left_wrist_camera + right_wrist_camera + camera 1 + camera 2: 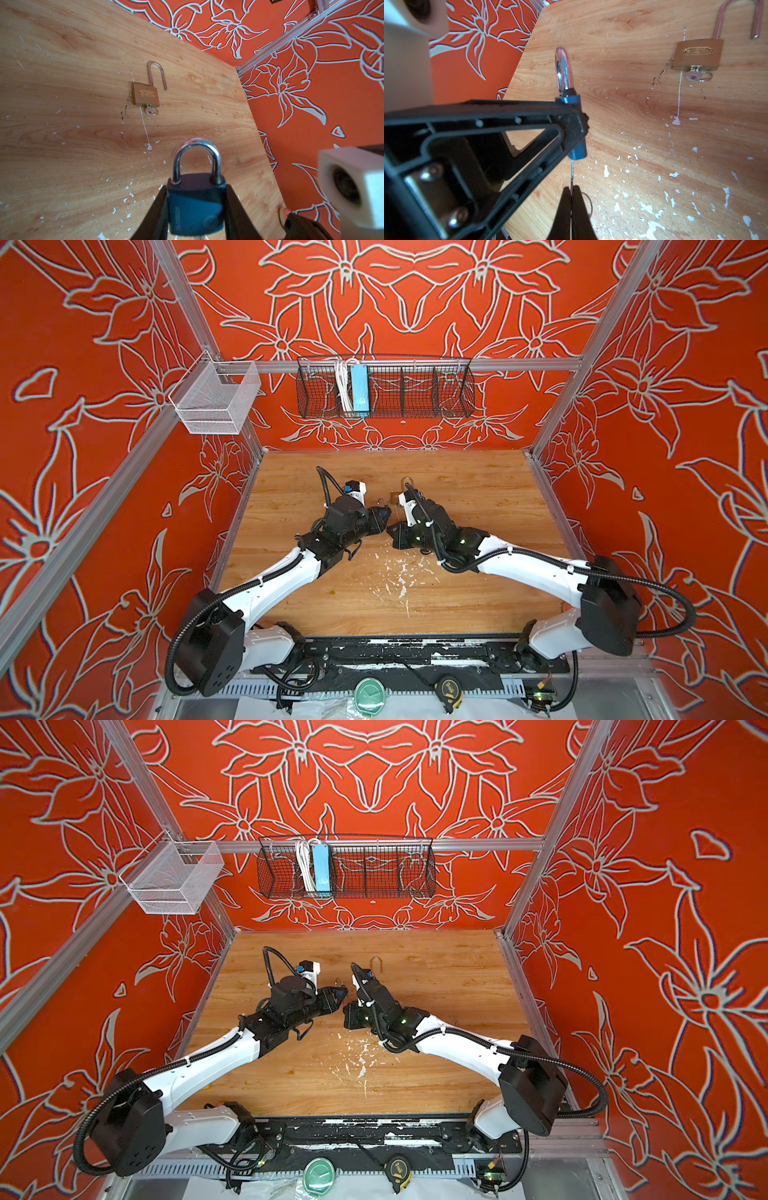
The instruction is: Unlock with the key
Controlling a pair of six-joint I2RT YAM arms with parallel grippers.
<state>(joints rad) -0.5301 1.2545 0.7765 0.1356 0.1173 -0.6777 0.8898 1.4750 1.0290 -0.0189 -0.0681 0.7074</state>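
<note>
arms (276, 584): 2, white shells | joints (210, 641): black round housings | cables (168, 659): black corrugated conduit

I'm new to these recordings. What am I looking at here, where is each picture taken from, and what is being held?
Two robot arms work over a wooden table. Both top views look down from overhead; the other two pictures come from a camera on each wrist. The left arm's fingers clamp a blue padlock, its shackle closed. The right arm's fingers are shut on a key pushed into its underside. Farther back lies a brass padlock, shackle open, its own key in it.
</note>
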